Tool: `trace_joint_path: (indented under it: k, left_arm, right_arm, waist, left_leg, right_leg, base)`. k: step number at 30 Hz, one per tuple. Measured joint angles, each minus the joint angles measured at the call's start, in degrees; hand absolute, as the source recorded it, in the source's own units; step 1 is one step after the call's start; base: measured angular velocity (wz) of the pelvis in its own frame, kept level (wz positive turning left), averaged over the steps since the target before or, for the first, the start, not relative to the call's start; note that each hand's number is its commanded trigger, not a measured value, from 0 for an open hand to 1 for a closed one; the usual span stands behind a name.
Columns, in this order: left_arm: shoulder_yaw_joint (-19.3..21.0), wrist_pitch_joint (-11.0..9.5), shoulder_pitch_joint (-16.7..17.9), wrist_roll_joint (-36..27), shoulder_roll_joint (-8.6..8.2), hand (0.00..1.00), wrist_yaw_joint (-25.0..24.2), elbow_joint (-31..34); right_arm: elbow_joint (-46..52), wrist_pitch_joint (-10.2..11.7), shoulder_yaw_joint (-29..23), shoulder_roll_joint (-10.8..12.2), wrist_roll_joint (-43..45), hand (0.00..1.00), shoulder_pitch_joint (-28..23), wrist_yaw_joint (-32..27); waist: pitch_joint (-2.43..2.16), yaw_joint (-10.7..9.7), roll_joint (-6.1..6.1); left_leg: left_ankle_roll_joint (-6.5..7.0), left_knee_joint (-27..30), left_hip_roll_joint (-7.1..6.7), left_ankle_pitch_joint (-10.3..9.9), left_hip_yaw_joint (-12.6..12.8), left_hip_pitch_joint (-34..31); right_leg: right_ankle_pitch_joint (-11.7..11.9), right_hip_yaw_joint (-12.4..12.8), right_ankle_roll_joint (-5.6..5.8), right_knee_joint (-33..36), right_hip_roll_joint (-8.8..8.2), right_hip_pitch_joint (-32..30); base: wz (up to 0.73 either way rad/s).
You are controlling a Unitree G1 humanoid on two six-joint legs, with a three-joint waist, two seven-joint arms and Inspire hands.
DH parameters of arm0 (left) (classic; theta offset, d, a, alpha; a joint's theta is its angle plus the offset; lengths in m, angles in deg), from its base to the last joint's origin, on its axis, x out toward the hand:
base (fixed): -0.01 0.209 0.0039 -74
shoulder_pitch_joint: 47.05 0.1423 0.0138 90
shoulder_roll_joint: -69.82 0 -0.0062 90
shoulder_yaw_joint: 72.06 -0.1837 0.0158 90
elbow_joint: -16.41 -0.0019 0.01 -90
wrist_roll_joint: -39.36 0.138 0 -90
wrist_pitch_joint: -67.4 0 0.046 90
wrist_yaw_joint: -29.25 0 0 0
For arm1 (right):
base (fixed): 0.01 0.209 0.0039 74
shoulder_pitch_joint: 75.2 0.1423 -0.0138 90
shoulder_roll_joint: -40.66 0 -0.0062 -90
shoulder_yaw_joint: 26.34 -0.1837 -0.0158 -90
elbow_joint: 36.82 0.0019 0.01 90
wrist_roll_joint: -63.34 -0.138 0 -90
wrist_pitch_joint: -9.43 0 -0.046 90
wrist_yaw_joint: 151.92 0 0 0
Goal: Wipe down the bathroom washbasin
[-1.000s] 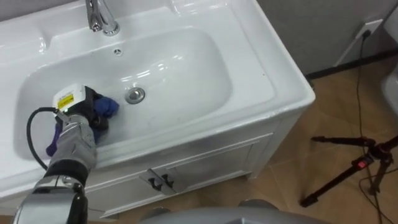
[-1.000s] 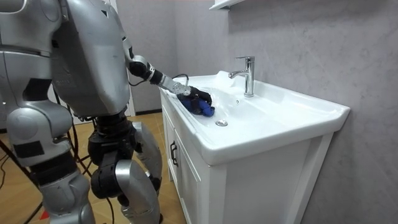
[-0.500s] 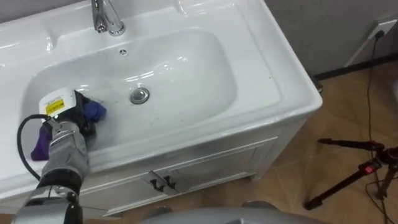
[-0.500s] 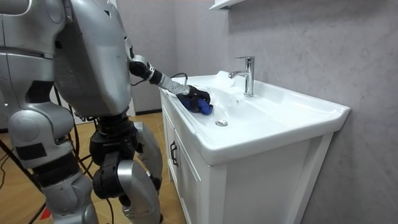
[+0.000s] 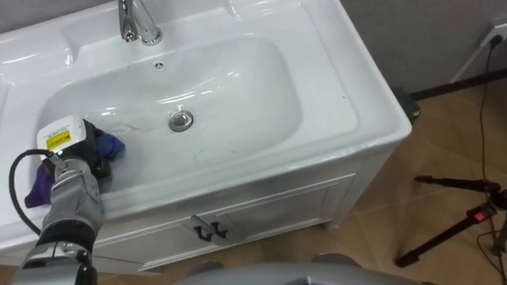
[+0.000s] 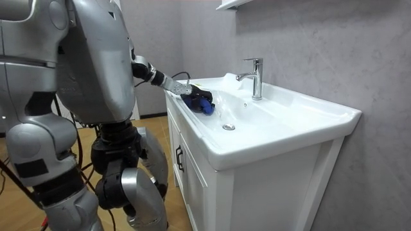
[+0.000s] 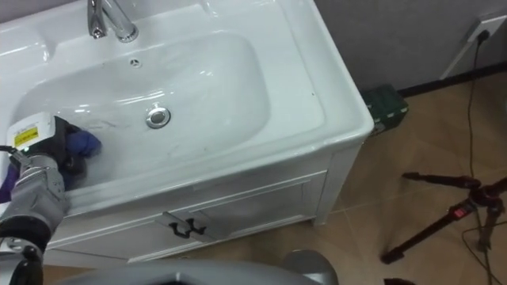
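left eye view: left hand (image 5: 81, 156) is down in the basin (image 5: 261, 87) at its left end, fingers clenched round the blue cloth (image 5: 111, 146). the cloth is pressed on the bowl's sloping wall, left of the drain (image 5: 181, 120) and apart from it. a purple tail of the cloth shows beside the forearm near the front rim. faucet (image 5: 139, 22) is at the back, well apart from the hand

room view: robot stands at the front of the vanity cabinet (image 6: 192, 173), left arm reaching over the rim. hand and cloth sit at the bowl end toward the room view's left, the drain further right

right eye view: same layout. the bowl right of the drain has no cloth on it. a tripod (image 7: 444, 214) stands on the floor to the right, well clear

step: looks mid-wipe, working the left end of the bowl. the right half and the back wall under the faucet probably still need passes. next move calls for keeping the grip and downward pressure, then sweeping right past the drain along the bowl's curve

vs 1.0 s ago: hand and cloth were just beside the drain and have since pulled back toward the left end, opening a gap. the slight shift of the whole picture is the camera's. grip looks unchanged
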Motion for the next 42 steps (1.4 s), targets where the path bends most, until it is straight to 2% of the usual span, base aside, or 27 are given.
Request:
trace_joint_path:
  k: [4, 6, 9, 12, 13, 16, 19, 21, 23, 28, 31, 36, 39, 42]
  left_arm:
    - [-1.71, 0.46, -1.69, 0.03, 0.01, 1.00, 0.37, -1.16]
    - [-2.05, 0.67, -2.83, -0.31, -0.01, 1.00, 0.39, -1.52]
    - [-3.48, 0.94, -5.92, -1.14, -0.04, 1.00, 0.74, -3.69]
    - [-4.15, 1.91, -9.61, -1.69, -0.32, 1.00, 0.73, -5.23]
    - [-4.36, 2.28, -10.96, -3.83, -0.42, 1.00, 0.83, -5.71]
    - [-4.97, 2.69, -14.41, -8.24, -0.47, 1.00, 1.29, -7.67]
    - [-5.51, 2.86, -17.72, -9.16, -0.44, 1.00, 1.71, -9.38]
    - [-6.66, 3.19, -18.55, -10.01, -0.26, 1.00, 2.38, -9.56]
    - [-8.95, 4.47, -20.06, -11.33, -0.19, 1.00, 2.48, -10.58]
    - [-11.54, 5.52, -21.28, -12.57, -0.48, 1.00, 3.59, -11.10]
    - [-11.59, 5.51, -21.76, -15.02, -0.82, 1.00, 3.60, -11.38]
    - [-12.84, 5.41, -22.19, -18.76, -0.89, 1.00, 3.77, -11.39]
    - [-12.89, 5.44, -22.65, -19.74, -1.60, 1.00, 3.79, -11.29]
    - [-12.94, 5.43, -22.79, -20.16, -2.87, 1.00, 3.86, -10.78]
  right_arm:
    - [-2.21, 1.45, 0.31, 0.04, -1.05, 0.00, 2.19, -0.12]
    - [-2.32, 1.82, 1.17, 0.09, -1.34, 0.00, 2.57, -0.57]
    - [-3.85, 2.39, 2.68, 0.37, -2.41, 0.00, 4.84, -0.86]
    - [-5.83, 2.36, 4.39, 0.43, -3.52, 0.00, 7.05, -1.70]
    - [-5.85, 2.32, 4.78, 0.46, -4.09, 0.00, 7.46, -2.22]
    - [-5.89, 2.32, 6.48, 0.74, -4.53, 0.00, 8.04, -4.17]
    - [-6.41, 2.20, 7.76, 1.90, -4.69, 0.00, 7.87, -5.24]
    - [-6.52, 1.73, 8.72, 2.16, -4.91, 0.00, 7.92, -5.40]
    - [-6.48, 1.51, 10.30, 2.56, -5.30, 0.00, 7.87, -6.40]
    - [-6.19, 1.58, 11.20, 2.78, -8.07, 0.00, 8.30, -7.32]
    - [-5.99, 1.62, 11.36, 2.80, -9.02, 0.00, 8.73, -7.36]
    - [-5.18, 1.58, 13.22, 2.79, -10.05, 0.00, 8.60, -7.24]
    - [-5.71, 1.45, 14.89, 2.83, -10.25, 0.00, 8.75, -7.19]
    - [-5.94, 1.23, 15.68, 3.00, -9.51, 0.00, 9.38, -6.81]
  waist:
    - [0.27, -0.21, -0.44]
    - [0.33, -0.44, -0.48]
    - [0.74, -0.48, -1.12]
    - [1.11, -0.73, -1.68]
    - [1.20, -0.93, -1.87]
    - [1.49, -1.99, -2.28]
    - [2.06, -2.55, -3.14]
    - [2.14, -3.33, -3.25]
    - [2.20, -4.16, -3.12]
    - [2.29, -6.47, -3.02]
    - [2.38, -6.97, -3.19]
    - [2.66, -8.08, -3.70]
    - [2.70, -8.30, -3.97]
    - [2.66, -9.51, -4.31]
  left_leg:
    - [-0.03, 0.38, 0.09, -0.01, -0.31, -0.71]
    - [-0.06, 1.64, 0.75, -0.01, -0.35, -2.17]
    - [-0.15, 2.49, 0.79, -0.06, -0.39, -3.81]
    - [-0.31, 4.18, 1.60, -0.20, 1.23, -6.30]
    - [-0.52, 4.62, 1.88, -0.48, 1.73, -7.19]
    - [-0.43, 6.37, 2.54, -0.59, 1.77, -9.69]
    - [-0.39, 7.23, 2.97, -0.61, 1.82, -11.38]
    - [-0.23, 8.09, 3.14, -0.71, 1.84, -12.51]
    - [-0.14, 8.70, 3.46, -0.76, 1.89, -13.41]
    - [0.08, 8.88, 3.88, -0.89, 3.45, -14.16]
    - [0.68, 9.36, 3.69, -1.25, 3.58, -14.16]
    - [0.69, 9.96, 3.69, -1.27, 3.44, -14.40]
    - [0.71, 9.93, 3.63, -1.28, 3.69, -14.37]
    - [0.71, 9.91, 3.27, -1.27, 3.69, -14.50]
  right_leg:
    - [-0.01, -0.24, -0.04, 0.72, -0.13, -0.68]
    - [0.00, -0.50, -0.04, 1.16, -0.17, -1.68]
    - [-0.02, -0.38, -0.04, 2.85, -0.52, -3.81]
    - [-0.01, 0.50, -0.04, 5.10, -0.61, -7.63]
    - [0.01, 0.74, -0.08, 5.95, -0.61, -8.90]
    - [0.31, 0.82, -0.22, 7.30, -0.58, -11.32]
    - [0.62, 0.85, -0.37, 8.24, -0.50, -13.17]
    - [0.69, 1.27, -0.29, 9.08, -0.47, -14.49]
    - [1.05, 1.30, -0.20, 9.26, -0.48, -15.36]
    - [0.99, 1.64, 0.55, 9.33, -0.53, -16.65]
    - [0.97, 2.27, 0.74, 10.25, -0.74, -17.43]
    - [0.92, 2.26, 1.09, 10.51, -0.90, -17.50]
    - [0.96, 2.54, 1.40, 10.51, -0.96, -17.48]
    - [0.91, 2.60, 1.75, 10.56, -1.34, -17.54]
  base:
    - [0.05]
    - [0.06]
    - [-0.01]
    - [-0.13]
    - [-0.08]
    - [-0.06]
    - [-0.04]
    - [-0.06]
    - [-0.06]
    - [-0.02]
    - [-0.12]
    - [0.00]
    - [0.01]
    - [0.04]
